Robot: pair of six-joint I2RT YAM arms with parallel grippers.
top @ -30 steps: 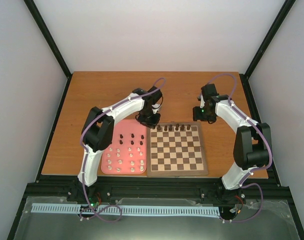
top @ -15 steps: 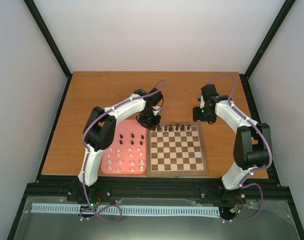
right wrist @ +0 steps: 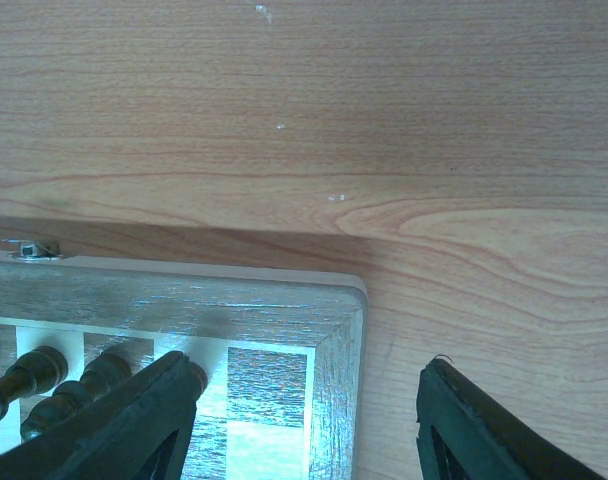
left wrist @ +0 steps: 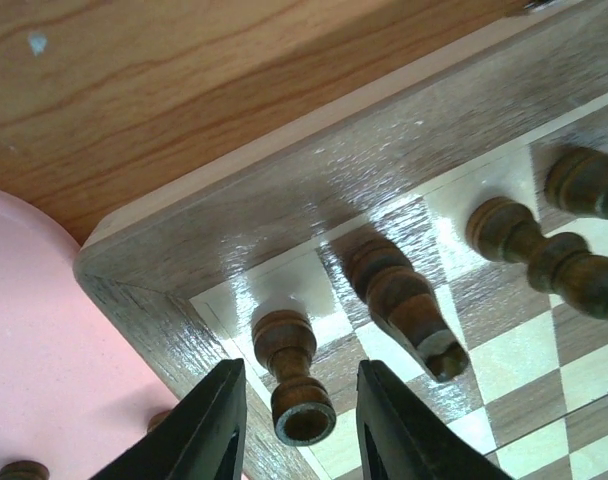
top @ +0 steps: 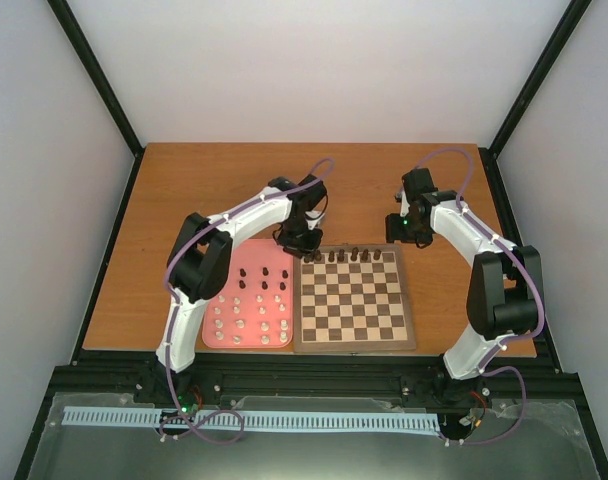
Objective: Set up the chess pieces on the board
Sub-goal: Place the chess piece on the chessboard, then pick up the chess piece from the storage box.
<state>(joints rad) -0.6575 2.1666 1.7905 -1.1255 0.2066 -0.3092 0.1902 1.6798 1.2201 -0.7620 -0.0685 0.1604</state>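
The board (top: 354, 345) lies at the near edge of the table, with several dark brown pieces (top: 349, 256) along its far row. My left gripper (top: 302, 243) hangs over the board's far left corner. In the left wrist view its open fingers (left wrist: 299, 400) straddle a dark rook (left wrist: 289, 375) standing on the corner square, with a gap on each side. More dark pieces (left wrist: 404, 305) stand to its right. My right gripper (top: 412, 232) is open and empty over the far right corner (right wrist: 306, 385), whose corner squares are bare.
A pink tray (top: 239, 258) left of the board, touching it, holds a few dark pieces (top: 265, 273) and several cream pieces (top: 249, 320). It shows in the left wrist view (left wrist: 44, 330). Bare wooden table lies beyond the board (right wrist: 384, 120).
My left gripper has shifted slightly right and nearer, over the board's far left corner. The right arm has not moved.
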